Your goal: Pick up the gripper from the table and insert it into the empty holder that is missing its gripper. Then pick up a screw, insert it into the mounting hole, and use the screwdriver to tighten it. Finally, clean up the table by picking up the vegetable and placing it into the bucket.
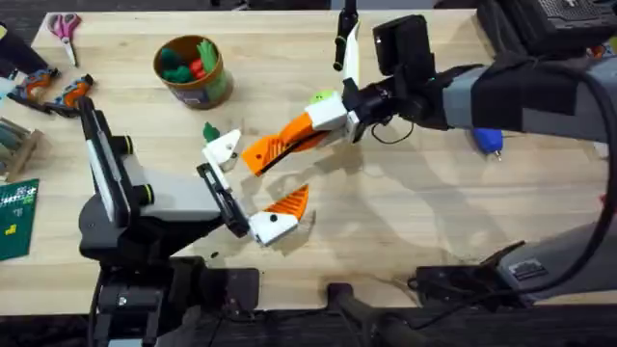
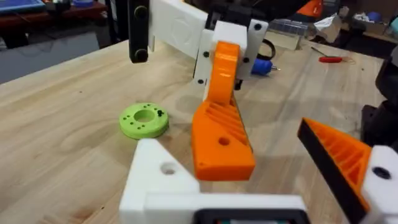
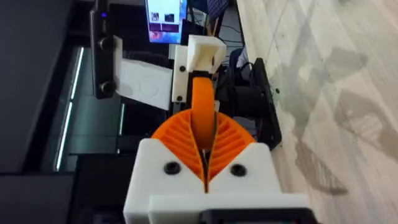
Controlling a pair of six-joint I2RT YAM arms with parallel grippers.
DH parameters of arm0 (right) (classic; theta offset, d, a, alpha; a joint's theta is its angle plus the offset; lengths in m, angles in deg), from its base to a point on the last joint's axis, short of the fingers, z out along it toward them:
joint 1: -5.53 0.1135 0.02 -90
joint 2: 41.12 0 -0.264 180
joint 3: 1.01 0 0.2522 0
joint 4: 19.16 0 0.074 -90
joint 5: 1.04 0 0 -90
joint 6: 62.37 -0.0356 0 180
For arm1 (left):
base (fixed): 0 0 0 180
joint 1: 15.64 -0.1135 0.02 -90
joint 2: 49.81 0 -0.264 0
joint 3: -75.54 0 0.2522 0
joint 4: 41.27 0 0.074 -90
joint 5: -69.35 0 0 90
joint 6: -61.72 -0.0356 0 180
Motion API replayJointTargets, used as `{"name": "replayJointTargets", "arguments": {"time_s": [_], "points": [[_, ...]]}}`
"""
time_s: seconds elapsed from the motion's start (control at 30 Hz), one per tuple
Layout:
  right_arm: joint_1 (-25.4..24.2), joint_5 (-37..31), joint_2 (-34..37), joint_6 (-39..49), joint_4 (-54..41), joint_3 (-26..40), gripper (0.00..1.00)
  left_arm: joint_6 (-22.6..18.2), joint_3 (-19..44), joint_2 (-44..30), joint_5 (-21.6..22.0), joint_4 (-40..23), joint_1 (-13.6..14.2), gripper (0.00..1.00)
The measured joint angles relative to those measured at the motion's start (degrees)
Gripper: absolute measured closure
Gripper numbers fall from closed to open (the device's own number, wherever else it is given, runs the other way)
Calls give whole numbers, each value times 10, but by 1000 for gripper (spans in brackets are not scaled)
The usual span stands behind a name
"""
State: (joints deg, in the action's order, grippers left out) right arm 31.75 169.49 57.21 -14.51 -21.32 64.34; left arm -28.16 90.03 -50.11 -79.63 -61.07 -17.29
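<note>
**Bringing the orange tip to the bare finger block**

Overhead: the right claw [image 1: 301,135] reaches in across the counter [image 1: 405,222] and pinches the gripper [image 1: 262,152]. The gripper's long axis follows the line of that claw, free end aimed down-slope at the empty holder [image 1: 225,148]. The tip lies just beside the holder, on the side facing the right arm. I cannot tell if they touch. The left claw [image 1: 253,183] is spread wide: the holder is one finger end, and an orange-tipped block sits well apart from the holder. The bucket [image 1: 193,69] stands away from the holder, and the screwdriver [image 1: 487,142] farther off past the right arm.

Left wrist: the gripper [image 2: 221,140] hangs thick end downward just beside the empty holder [image 2: 158,180], on its inner side, between the holder and the tipped finger. A green ring [image 2: 144,119] lies on the counter beyond the holder.

Right wrist: the right claw's ribbed pads [image 3: 230,140] are pressed together on the gripper [image 3: 202,115], which juts straight out from them.

In my judgement the right arm alone can seat it. The move likely turns on lining the wedge's axis up with the holder's face.
</note>
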Motion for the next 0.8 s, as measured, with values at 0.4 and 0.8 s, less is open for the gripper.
{"name": "replayJointTargets", "arguments": {"time_s": [0.4, 0.8], "points": [[0, -25, 0, -47, 16, 0, 988, 0, 0, 0, 0, 0, 0, 28], [3, -34, 7, -83, 81, 0, 988, 0, 0, 0, 0, 0, 0, 29]]}}
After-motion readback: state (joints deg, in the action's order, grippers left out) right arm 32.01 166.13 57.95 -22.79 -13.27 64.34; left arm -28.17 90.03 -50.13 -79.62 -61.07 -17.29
